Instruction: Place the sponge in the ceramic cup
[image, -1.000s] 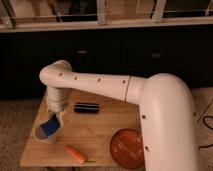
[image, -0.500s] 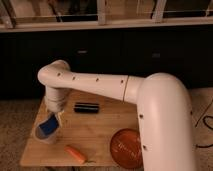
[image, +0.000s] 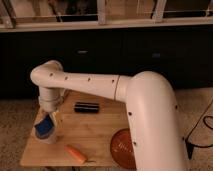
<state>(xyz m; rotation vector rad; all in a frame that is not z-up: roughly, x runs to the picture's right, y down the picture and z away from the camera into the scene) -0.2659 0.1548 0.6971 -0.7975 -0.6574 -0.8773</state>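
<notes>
The bright-blue sponge (image: 44, 127) sits tilted at the mouth of the pale ceramic cup (image: 48, 138), which stands near the left edge of the wooden table (image: 95, 130). My gripper (image: 51, 118) hangs down at a tilt from the white arm, directly above the sponge and the cup and right against the sponge's upper edge. Whether it holds the sponge cannot be made out. Most of the cup's rim is hidden behind the sponge.
A black rectangular bar (image: 86, 107) lies toward the back of the table. An orange carrot-shaped item (image: 76, 153) lies near the front edge. An orange-red plate (image: 121, 148) sits at the front right, partly covered by my arm. A dark cabinet front stands behind the table.
The arm and the sponge have edged very slightly to the left; otherwise nothing has visibly changed.
</notes>
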